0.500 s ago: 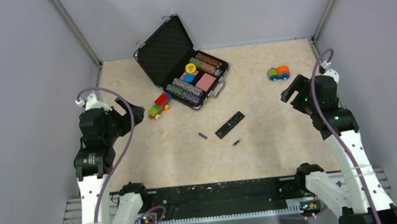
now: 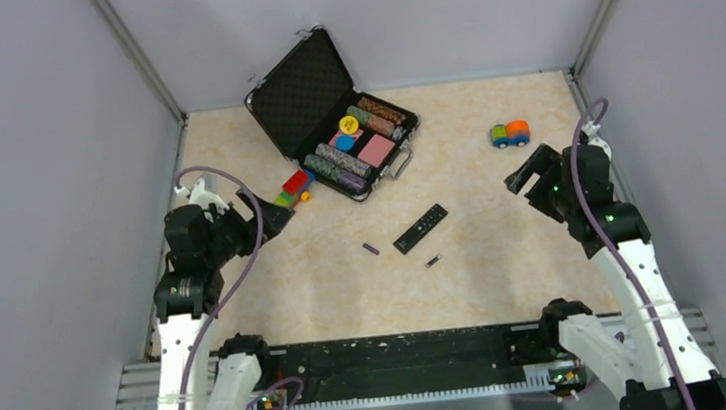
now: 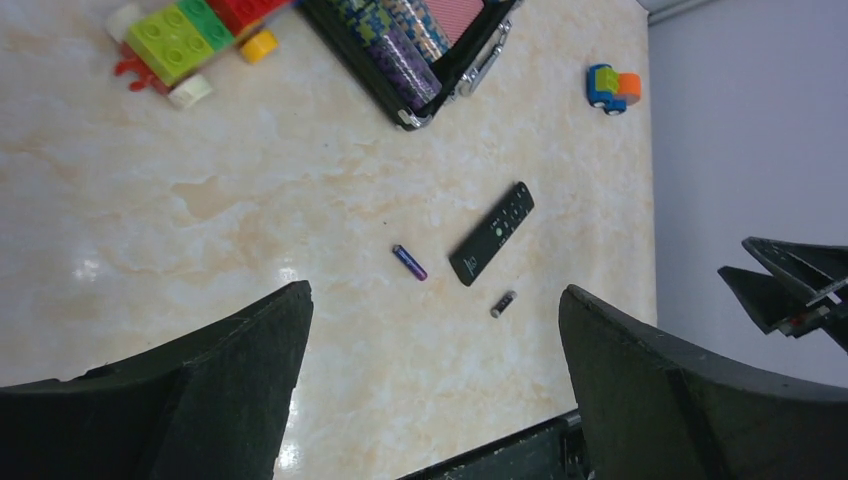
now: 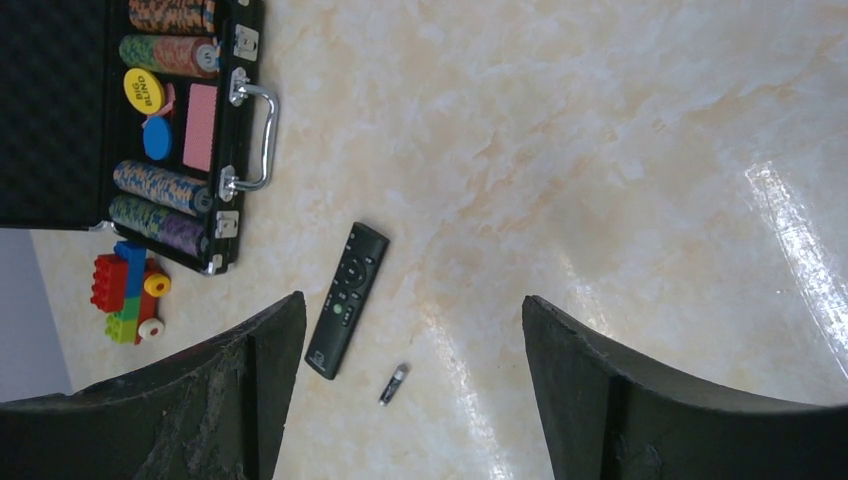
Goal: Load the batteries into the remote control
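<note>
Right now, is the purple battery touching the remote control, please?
Apart: the left wrist view shows bare tabletop between the purple battery and the remote control.

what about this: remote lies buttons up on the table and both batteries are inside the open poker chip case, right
Not quite: the purple battery and the dark battery lie on the table, one either side of the remote, outside the case. The top external view shows it. The rest holds.

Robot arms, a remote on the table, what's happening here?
Nothing is being handled yet. The left gripper and right gripper hover open above the table, holding nothing. The remote control lies in the middle, buttons up, with the purple battery on one side and the dark battery on the other, neither touching it.
</note>
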